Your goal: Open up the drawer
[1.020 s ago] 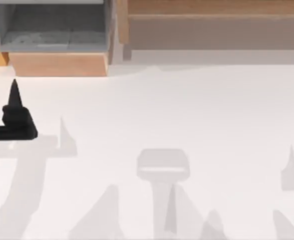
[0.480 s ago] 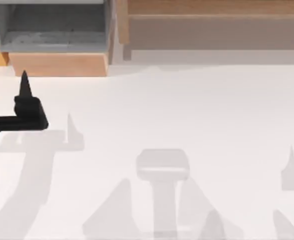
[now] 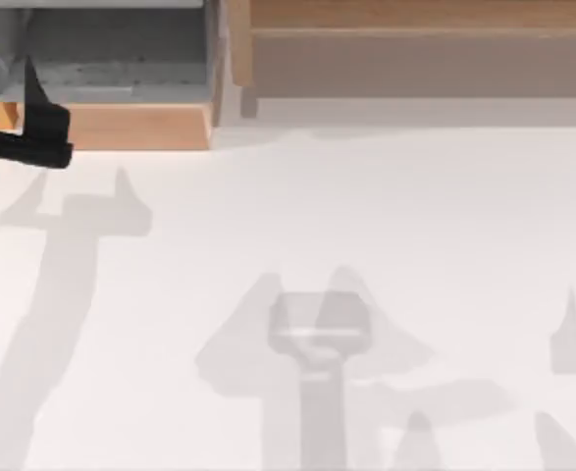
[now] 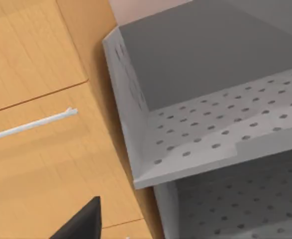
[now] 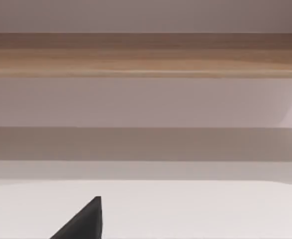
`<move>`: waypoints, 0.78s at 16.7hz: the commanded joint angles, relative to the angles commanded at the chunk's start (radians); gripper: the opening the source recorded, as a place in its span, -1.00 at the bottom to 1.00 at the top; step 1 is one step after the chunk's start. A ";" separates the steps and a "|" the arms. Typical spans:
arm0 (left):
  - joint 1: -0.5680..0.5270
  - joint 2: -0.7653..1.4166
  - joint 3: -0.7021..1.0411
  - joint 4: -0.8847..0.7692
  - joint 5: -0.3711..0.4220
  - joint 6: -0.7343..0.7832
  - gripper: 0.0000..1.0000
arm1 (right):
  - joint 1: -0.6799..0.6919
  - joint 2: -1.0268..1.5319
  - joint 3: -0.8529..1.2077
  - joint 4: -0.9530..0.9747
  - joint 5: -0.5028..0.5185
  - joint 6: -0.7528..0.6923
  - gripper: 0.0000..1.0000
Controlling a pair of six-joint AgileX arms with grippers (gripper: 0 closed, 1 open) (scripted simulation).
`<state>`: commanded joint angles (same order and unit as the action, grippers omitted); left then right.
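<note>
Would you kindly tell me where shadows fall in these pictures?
Top view: soft grey arm shadows spread across the white table, one just below the black left gripper by the wooden cabinet. Left wrist view: the grey perforated shelf unit has a darker inner wall.

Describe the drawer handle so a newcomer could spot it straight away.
Start at the wooden cabinet at the table's far left corner, beside the grey perforated shelf unit shown in the left wrist view. On the cabinet's light wood drawer front lies the handle: a thin white bar, the only pale line against plain wood panels.
</note>
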<state>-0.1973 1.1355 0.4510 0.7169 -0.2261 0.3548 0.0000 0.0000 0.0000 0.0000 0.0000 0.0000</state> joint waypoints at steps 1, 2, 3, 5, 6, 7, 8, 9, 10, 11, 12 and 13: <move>0.027 0.082 0.039 0.029 0.041 0.081 1.00 | 0.000 0.000 0.000 0.000 0.000 0.000 1.00; 0.052 0.159 0.078 0.058 0.081 0.164 1.00 | 0.000 0.000 0.000 0.000 0.000 0.000 1.00; 0.075 0.227 0.118 0.088 0.121 0.243 1.00 | 0.000 0.000 0.000 0.000 0.000 0.000 1.00; 0.130 0.334 0.196 0.148 0.198 0.372 1.00 | 0.000 0.000 0.000 0.000 0.000 0.000 1.00; 0.161 0.376 0.232 0.177 0.231 0.423 1.00 | 0.000 0.000 0.000 0.000 0.000 0.000 1.00; 0.195 0.418 0.266 0.202 0.258 0.468 1.00 | 0.000 0.000 0.000 0.000 0.000 0.000 1.00; 0.229 0.466 0.297 0.225 0.282 0.515 1.00 | 0.000 0.000 0.000 0.000 0.000 0.000 1.00; 0.264 0.522 0.325 0.244 0.304 0.570 1.00 | 0.000 0.000 0.000 0.000 0.000 0.000 1.00; 0.301 0.589 0.351 0.261 0.327 0.635 1.00 | 0.000 0.000 0.000 0.000 0.000 0.000 1.00; 0.339 0.663 0.376 0.278 0.354 0.708 1.00 | 0.000 0.000 0.000 0.000 0.000 0.000 1.00; 0.376 0.740 0.402 0.296 0.384 0.786 1.00 | 0.000 0.000 0.000 0.000 0.000 0.000 1.00; 0.412 0.814 0.430 0.315 0.419 0.866 1.00 | 0.000 0.000 0.000 0.000 0.000 0.000 1.00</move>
<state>0.2147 1.9498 0.8814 1.0324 0.1929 1.2211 0.0000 0.0000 0.0000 0.0000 0.0000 0.0000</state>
